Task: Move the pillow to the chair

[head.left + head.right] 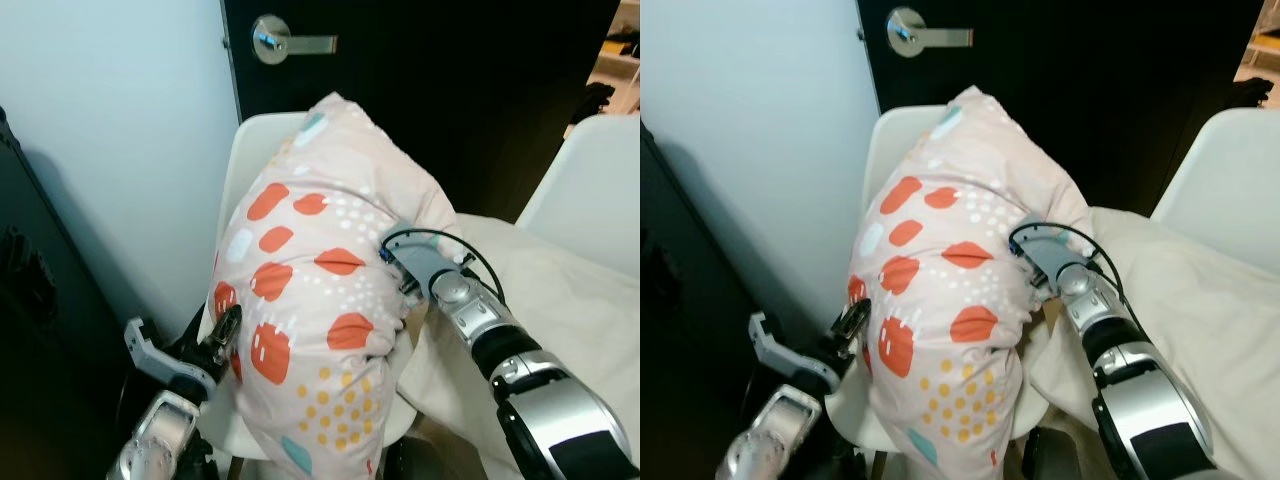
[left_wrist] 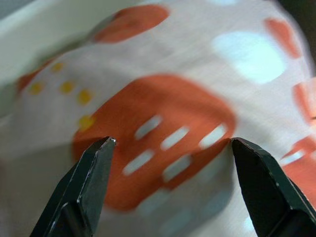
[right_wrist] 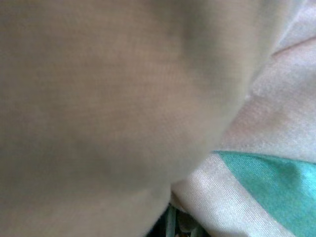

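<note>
A pale pink pillow [image 1: 320,290] with orange, yellow and teal spots stands upright on the seat of a white chair [image 1: 262,140], leaning on its back. My left gripper [image 1: 225,332] is open against the pillow's lower left side. In the left wrist view its two black fingertips [image 2: 96,163] stand wide apart with an orange patch of the pillow [image 2: 158,128] between them. My right gripper [image 1: 408,290] presses into the pillow's right side, sunk in the fabric. In the right wrist view, pillow cloth [image 3: 98,98] lies right against the lens.
A dark door with a silver lever handle [image 1: 285,42] stands right behind the chair. A white wall [image 1: 120,130] and dark furniture [image 1: 40,330] are to the left. To the right lie a cream blanket [image 1: 560,300] and a second white chair [image 1: 590,180].
</note>
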Controlling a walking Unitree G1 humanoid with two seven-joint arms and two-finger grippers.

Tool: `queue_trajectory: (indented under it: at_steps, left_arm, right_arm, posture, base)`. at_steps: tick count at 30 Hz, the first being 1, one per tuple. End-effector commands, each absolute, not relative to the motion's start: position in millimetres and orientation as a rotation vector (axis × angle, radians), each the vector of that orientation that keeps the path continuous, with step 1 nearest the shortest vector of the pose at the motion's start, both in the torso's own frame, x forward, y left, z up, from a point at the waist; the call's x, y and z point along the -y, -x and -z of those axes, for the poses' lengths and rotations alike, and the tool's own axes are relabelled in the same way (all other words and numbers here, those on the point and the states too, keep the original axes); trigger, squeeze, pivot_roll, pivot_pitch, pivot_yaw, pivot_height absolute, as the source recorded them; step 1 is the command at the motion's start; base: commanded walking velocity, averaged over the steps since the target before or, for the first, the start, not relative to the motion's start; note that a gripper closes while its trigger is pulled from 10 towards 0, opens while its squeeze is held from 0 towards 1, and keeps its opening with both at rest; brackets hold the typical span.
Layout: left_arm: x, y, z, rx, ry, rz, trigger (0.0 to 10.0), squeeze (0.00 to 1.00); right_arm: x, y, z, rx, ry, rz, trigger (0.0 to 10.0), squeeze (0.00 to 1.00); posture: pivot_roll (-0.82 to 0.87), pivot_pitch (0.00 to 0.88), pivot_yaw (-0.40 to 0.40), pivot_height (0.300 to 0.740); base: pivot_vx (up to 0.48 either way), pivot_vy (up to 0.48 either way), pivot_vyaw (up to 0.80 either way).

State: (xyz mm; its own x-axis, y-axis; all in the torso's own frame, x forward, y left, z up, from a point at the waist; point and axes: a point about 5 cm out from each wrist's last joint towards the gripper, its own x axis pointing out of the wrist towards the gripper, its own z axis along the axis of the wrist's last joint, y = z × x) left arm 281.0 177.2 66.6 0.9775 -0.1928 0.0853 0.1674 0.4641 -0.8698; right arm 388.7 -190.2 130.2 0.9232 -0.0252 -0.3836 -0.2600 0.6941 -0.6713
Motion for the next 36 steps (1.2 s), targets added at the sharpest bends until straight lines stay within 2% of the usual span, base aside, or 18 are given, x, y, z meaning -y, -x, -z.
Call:
queue_trajectory:
  at_steps: [1, 7, 12, 17, 18, 19, 20, 36]
  left_arm:
    - [-176, -284, -63, -0.038, 1.092, 0.259, 10.0, 0.0]
    - [-168, -290, -61, -0.056, 1.116, 0.328, 10.0, 0.0]
    - [-149, -289, -49, -0.174, 1.124, 0.418, 10.0, 0.0]
    - [-151, -292, -41, -0.216, 1.089, 0.361, 10.0, 0.0]
    - [-154, -295, -41, -0.201, 1.083, 0.342, 1.5, 0.0]
    - [-154, -295, -41, -0.201, 1.083, 0.342, 1.5, 0.0]
    - [-158, -297, -45, -0.175, 1.083, 0.334, 0.0, 0.0]
    - [-170, -315, -74, -0.004, 1.109, 0.329, 0.0, 0.0]
  right_arm:
    - [182, -389, -130, -0.375, 0.799, -0.172, 10.0, 0.0]
    - [186, -390, -133, -0.371, 0.804, -0.168, 10.0, 0.0]
    - [190, -390, -136, -0.367, 0.808, -0.161, 10.0, 0.0]
    - [189, -392, -141, -0.354, 0.804, -0.163, 10.0, 0.0]
    - [187, -393, -142, -0.347, 0.801, -0.164, 10.0, 0.0]
    - [187, -393, -142, -0.347, 0.801, -0.164, 10.0, 0.0]
    - [186, -393, -144, -0.34, 0.798, -0.167, 10.0, 0.0]
    - [181, -394, -146, -0.324, 0.778, -0.18, 10.0, 0.0]
  posture:
    - [0.1, 0.0, 0.0, 0.3]
    - [0.08, 0.0, -0.001, 0.3]
    - [0.06, 0.0, -0.008, 0.3]
    - [0.06, 0.0, -0.01, 0.3]
    - [0.07, 0.0, -0.011, 0.3]
    - [0.07, 0.0, -0.011, 0.3]
    - [0.07, 0.0, -0.011, 0.3]
    - [0.07, 0.0, -0.001, 0.3]
  base:
    - [0.0, 0.0, 0.0]
    - [0.0, 0.0, 0.0]
    - [0.0, 0.0, 0.0]
    - [0.0, 0.0, 0.0]
    - [0.0, 0.0, 0.0]
    - [0.0, 0.0, 0.0]
    - [0.0, 0.0, 0.0]
    - [0.0, 0.0, 0.0]
